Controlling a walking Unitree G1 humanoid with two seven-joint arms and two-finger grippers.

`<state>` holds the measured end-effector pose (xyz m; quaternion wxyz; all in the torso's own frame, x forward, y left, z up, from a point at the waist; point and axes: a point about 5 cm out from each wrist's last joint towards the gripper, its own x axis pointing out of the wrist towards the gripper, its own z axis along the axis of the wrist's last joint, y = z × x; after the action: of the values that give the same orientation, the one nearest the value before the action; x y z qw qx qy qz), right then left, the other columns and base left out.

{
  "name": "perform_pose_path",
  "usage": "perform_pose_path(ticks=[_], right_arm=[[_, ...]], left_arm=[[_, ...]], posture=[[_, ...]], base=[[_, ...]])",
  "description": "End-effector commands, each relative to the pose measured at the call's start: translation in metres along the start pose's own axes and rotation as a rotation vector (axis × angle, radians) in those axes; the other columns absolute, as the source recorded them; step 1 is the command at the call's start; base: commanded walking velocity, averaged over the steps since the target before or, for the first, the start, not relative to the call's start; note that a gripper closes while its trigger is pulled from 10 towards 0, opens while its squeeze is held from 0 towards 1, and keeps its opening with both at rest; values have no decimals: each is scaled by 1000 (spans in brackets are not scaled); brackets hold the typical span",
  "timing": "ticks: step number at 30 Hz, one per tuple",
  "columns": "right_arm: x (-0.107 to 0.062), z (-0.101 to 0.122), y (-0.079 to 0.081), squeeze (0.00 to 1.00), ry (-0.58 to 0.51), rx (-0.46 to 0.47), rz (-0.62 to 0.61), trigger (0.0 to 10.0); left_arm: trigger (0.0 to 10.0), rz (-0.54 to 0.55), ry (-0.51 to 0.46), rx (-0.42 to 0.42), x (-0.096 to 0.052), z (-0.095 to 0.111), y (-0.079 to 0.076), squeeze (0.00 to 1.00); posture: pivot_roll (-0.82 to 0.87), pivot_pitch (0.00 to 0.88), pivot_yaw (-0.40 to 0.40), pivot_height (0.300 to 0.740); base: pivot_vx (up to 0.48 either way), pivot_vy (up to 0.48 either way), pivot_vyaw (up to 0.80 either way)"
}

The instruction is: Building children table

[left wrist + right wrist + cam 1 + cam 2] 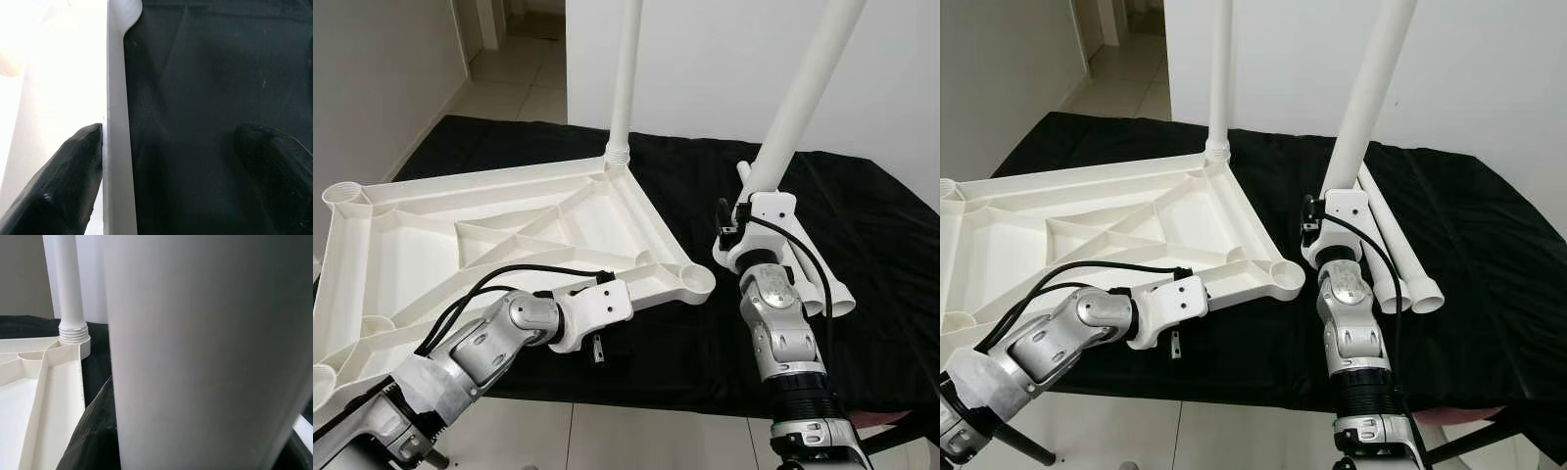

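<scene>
Right gripper (pixel 751 201) pinched a white leg (pixel 803 93), held nearly upright, tilted, above the black cloth (pixel 862 235). Left gripper (pixel 166 161) straddled the near rim of the upturned tabletop (pixel 489 235), fingers spread: one finger (pixel 73 171) touching the rim, the other over cloth. One leg (pixel 625 78) stood screwed into the far corner socket. Two spare legs (pixel 827 289) lay on the cloth beside the right wrist.

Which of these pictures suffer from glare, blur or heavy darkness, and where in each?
Left wrist view: the tabletop is blown out to white glare, the black cloth reads very dark, and the fingers are soft and out of focus. Right wrist view: the held leg is close and blurred. Left eye view: evenly lit and sharp.
</scene>
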<state>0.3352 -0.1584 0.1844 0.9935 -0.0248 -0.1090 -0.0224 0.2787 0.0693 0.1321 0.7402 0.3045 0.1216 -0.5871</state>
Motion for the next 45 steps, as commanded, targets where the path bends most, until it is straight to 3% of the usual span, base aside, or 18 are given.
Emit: perform_pose_path(ticks=[1,3,4,6,9,13,18,20,26,29,39,42,45], right_arm=[[0,-3,1,0,18,-3,24,10000],[0,-3,1,0,18,-3,24,10000],[-3,-12,5,0,49,-11,64,10000],[-4,-17,7,0,65,-19,85,10000],[-4,-21,9,0,75,-16,101,10000],[-5,-28,11,0,97,-15,122,10000],[-6,-35,12,0,115,21,136,10000],[-9,-37,16,0,104,55,167,10000],[-11,-38,17,0,74,89,181,10000],[-17,-50,13,0,93,130,173,10000],[-26,-72,-2,0,131,206,131,10000],[-26,-72,-2,0,131,206,131,10000],[-29,-79,0,0,149,139,203,10000]], left_arm=[[10000,-235,-49,20,0,13,-3,0],[10000,-235,-49,20,0,13,-3,0],[10000,-84,-144,-43,1,31,13,0],[10000,-4,-204,-77,1,40,20,0],[10000,45,-251,-101,0,46,23,0],[10000,196,-355,-180,-4,56,31,0],[10000,306,-409,-234,-7,59,37,0],[10000,407,-468,-314,-10,62,41,0],[10000,453,-496,-354,-12,60,38,0],[10000,467,-473,-394,-8,50,30,0],[10000,470,-468,-414,-9,44,15,0],[10000,470,-468,-414,-9,44,15,0],[10000,466,-469,-419,-12,44,14,0]], posture=[[-30,0,-59,740],[-30,0,-59,740],[-30,0,-60,740],[-30,0,-62,740],[-30,0,-62,740],[-21,0,-71,740],[-10,0,-80,740],[1,0,-88,740],[2,0,-91,740],[9,0,-97,740],[6,0,-86,740],[6,0,-86,740],[11,0,-80,740]], base=[[0,0,0],[0,0,0],[0,0,0],[0,0,0],[0,0,0],[0,0,0],[0,0,0],[0,0,0],[0,0,0],[0,0,0],[0,0,0],[0,0,0],[0,0,0]])
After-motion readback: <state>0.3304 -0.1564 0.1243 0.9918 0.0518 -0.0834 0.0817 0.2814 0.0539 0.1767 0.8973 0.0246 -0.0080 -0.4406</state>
